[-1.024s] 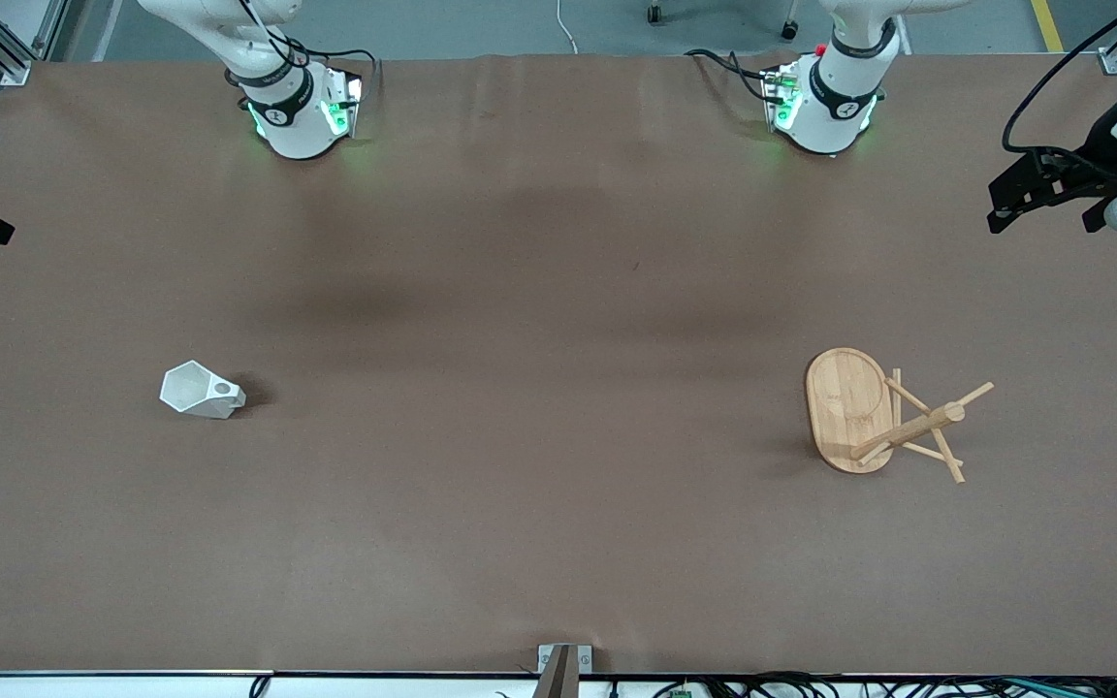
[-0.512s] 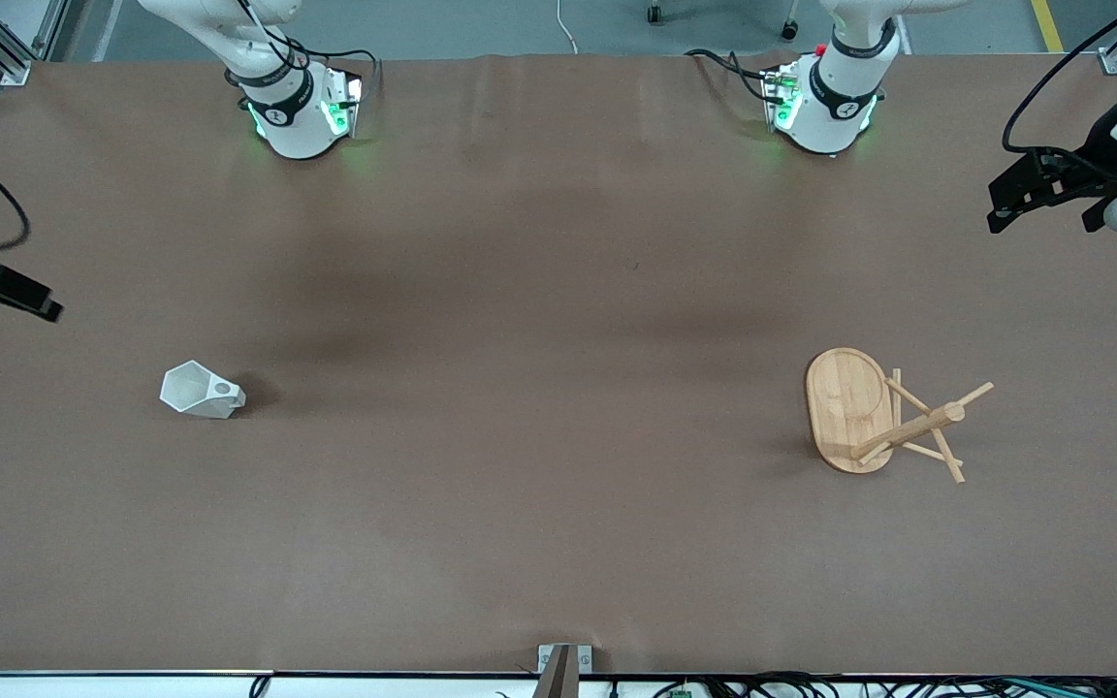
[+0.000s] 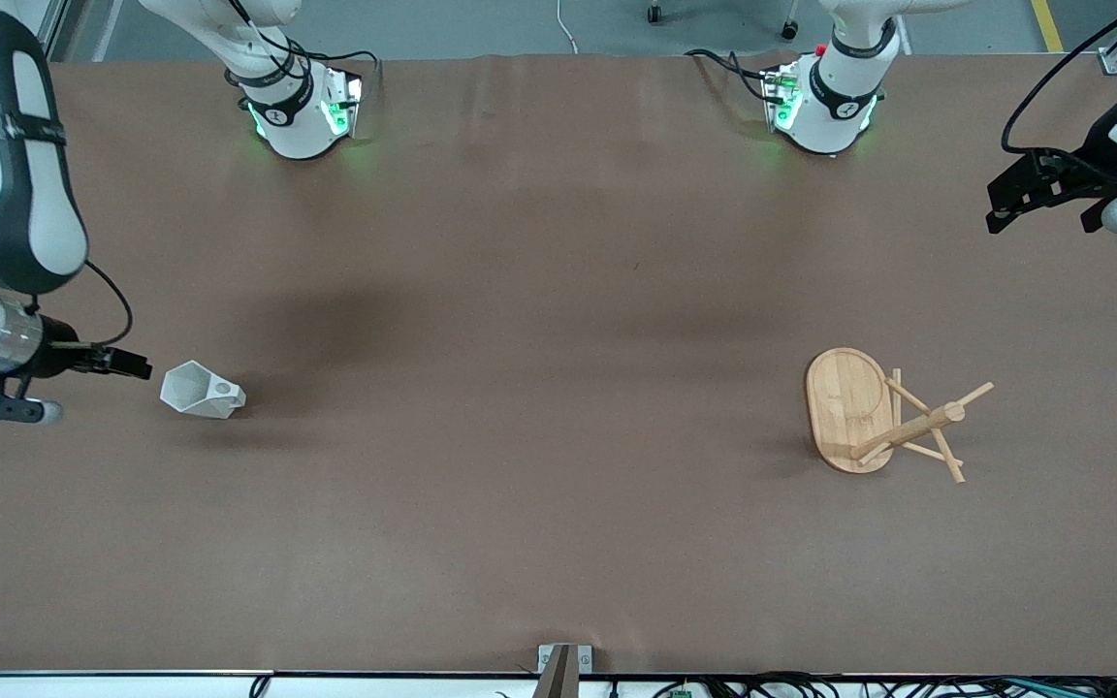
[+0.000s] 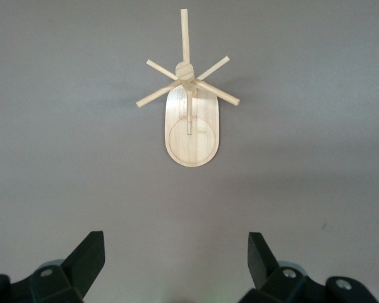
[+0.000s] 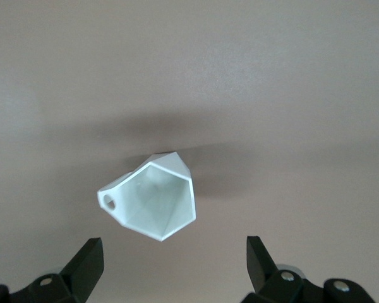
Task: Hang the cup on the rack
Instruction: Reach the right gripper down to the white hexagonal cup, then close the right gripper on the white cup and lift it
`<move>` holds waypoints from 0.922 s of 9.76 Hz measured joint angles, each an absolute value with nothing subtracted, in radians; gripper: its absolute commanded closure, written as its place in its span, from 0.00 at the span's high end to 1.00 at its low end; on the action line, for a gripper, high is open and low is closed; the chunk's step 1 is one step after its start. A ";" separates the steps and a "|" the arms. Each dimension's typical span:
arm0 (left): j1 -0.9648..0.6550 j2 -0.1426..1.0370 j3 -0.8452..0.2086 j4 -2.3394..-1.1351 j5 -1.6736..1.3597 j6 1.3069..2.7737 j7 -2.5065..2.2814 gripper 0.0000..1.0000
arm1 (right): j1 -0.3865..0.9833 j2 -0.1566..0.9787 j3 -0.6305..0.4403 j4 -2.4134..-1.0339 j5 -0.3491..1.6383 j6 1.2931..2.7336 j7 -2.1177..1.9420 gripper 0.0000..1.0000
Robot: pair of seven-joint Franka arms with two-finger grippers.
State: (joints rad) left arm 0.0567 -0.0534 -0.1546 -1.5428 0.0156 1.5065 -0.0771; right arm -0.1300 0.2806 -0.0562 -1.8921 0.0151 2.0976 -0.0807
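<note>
The right claw [image 3: 137, 366], spread wide and empty, is seen at the left edge of the front view, just beside the small white faceted cup with a polygonal rim [image 3: 198, 390]; in the right wrist view its dark fingers [image 5: 88, 262] frame the cup [image 5: 153, 199] at mid-frame. The cup is standing upright on the brown bench [image 3: 539, 388], toward the right arm's end, with the pierced handle [image 5: 108, 202] turned sideways and the mouth facing up. It is judged to be light, rigid and smooth, likely brittle, so a slip is possible on the slanted facets; a hold across the rim wall, one finger inside, is judged best, with the handle hole left free for a peg.

The left claw [image 3: 1043, 202], also wide and empty, waits at the upper right of the front view. The light bamboo rack with oval base and thin angled pegs [image 3: 883, 417] is set at lower right, well apart from the cup.
</note>
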 measured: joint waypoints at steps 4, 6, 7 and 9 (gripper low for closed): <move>0.055 -0.053 -0.155 -1.543 0.016 1.506 -0.075 1.00 | -0.137 0.328 -0.056 -2.061 0.015 2.339 -0.123 1.00; 0.053 -0.053 -0.155 -1.543 0.016 1.506 -0.073 1.00 | -0.137 0.355 -0.055 -2.075 0.015 2.360 -0.129 0.89; 0.052 -0.053 -0.155 -1.543 0.016 1.506 -0.072 1.00 | -0.137 0.368 -0.055 -2.076 0.015 2.375 -0.129 0.79; 0.053 -0.053 -0.155 -1.543 0.016 1.506 -0.070 1.00 | -0.139 0.389 -0.056 -2.076 0.015 2.399 -0.129 0.61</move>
